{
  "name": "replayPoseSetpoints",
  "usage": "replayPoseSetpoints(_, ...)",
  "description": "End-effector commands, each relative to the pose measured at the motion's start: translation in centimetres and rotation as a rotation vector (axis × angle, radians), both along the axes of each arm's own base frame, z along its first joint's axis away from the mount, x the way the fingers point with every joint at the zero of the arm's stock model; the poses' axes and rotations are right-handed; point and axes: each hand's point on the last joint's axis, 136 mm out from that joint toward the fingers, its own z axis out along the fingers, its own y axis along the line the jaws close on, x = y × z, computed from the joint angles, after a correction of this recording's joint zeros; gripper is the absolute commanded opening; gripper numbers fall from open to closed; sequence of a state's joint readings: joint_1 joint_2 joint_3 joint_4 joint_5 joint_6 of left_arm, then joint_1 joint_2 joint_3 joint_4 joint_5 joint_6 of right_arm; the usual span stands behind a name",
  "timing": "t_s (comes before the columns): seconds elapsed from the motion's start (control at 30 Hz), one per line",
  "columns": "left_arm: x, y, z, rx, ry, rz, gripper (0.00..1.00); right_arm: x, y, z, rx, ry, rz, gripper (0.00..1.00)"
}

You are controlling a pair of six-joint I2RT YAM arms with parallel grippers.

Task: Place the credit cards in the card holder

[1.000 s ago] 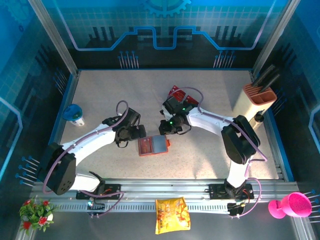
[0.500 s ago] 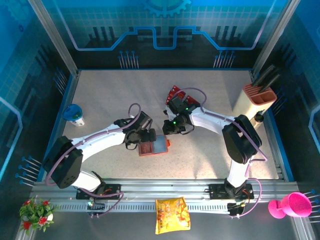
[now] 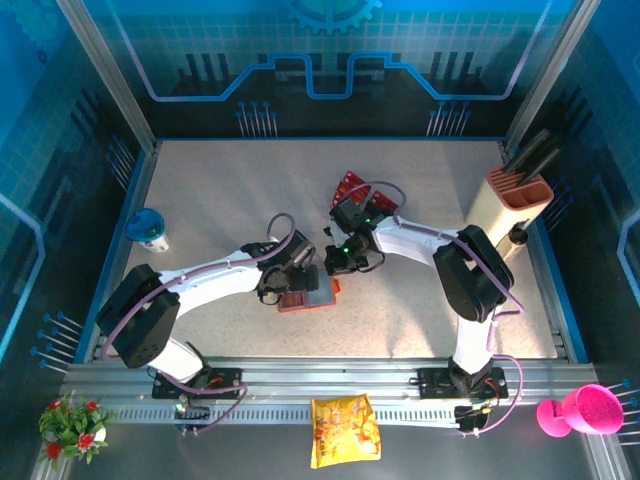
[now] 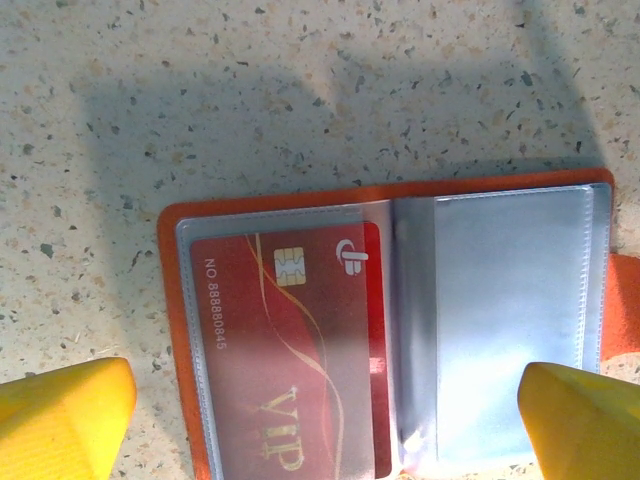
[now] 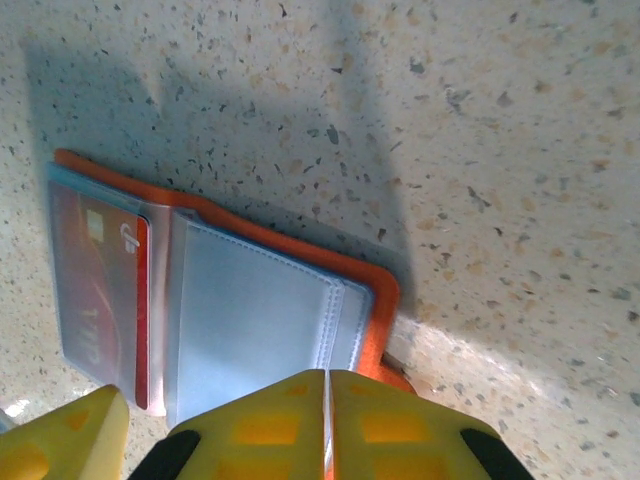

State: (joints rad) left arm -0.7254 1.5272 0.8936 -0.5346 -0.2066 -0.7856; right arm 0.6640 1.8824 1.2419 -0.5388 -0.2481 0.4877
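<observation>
wallet: small orange leather-look folding card holder (image 4: 510, 290); lies opened flat on the speckled stone-look table (image 3: 220, 200), between the two arms; sleeves face up so I can feed them
loaded card: one red VIP credit card (image 4: 290, 360) sits under the left clear sleeve; the grey-blue right sleeve is bare
supply: small heap of red credit cards (image 3: 352, 184) further back on the table, well apart from the card holder
left fingers (image 4: 70, 415): yellow, released, spread wide; they straddle the card holder's width from above; grasping nothing; I read this as lining up to steady the cover or press the loaded card home
right fingers (image 5: 260, 420): clenched tip to tip, only a seam between; at the card holder's edge by the orange snap tab (image 5: 390, 372); cannot tell if anything thin is pinched, or if they touch the cover; my guess is they're there to keep that flap from folding up
progress: early, I judge; one card in, heap waiting
risk: card holder sliding on the smooth table; flap springing shut
</observation>
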Motion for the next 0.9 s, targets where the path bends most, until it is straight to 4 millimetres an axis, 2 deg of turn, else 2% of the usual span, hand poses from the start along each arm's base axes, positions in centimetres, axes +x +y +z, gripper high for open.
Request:
replayPoseSetpoints(0.0,-0.3,0.5,-0.8,0.032,0.001,0.007,0.99,-0.4,1.4,0.0,0.014,0.012,0.047,0.10)
replayPoseSetpoints(0.53,-0.7,0.7,-1.4,0.043,0.008,-0.008,0.99,-1.3,2.3,-2.7,-0.023,0.067,0.071,0.10)
replayPoseSetpoints(0.7,-0.8,0.7,-1.7,0.044,0.014,-0.016,0.99,-2.0,3.6,-3.2,-0.011,0.088,0.089,0.09)
replayPoseSetpoints(0.87,-1.0,0.9,-2.3,0.059,0.025,-0.020,0.99,-2.2,3.7,-3.3,-0.004,0.094,0.071,0.09)
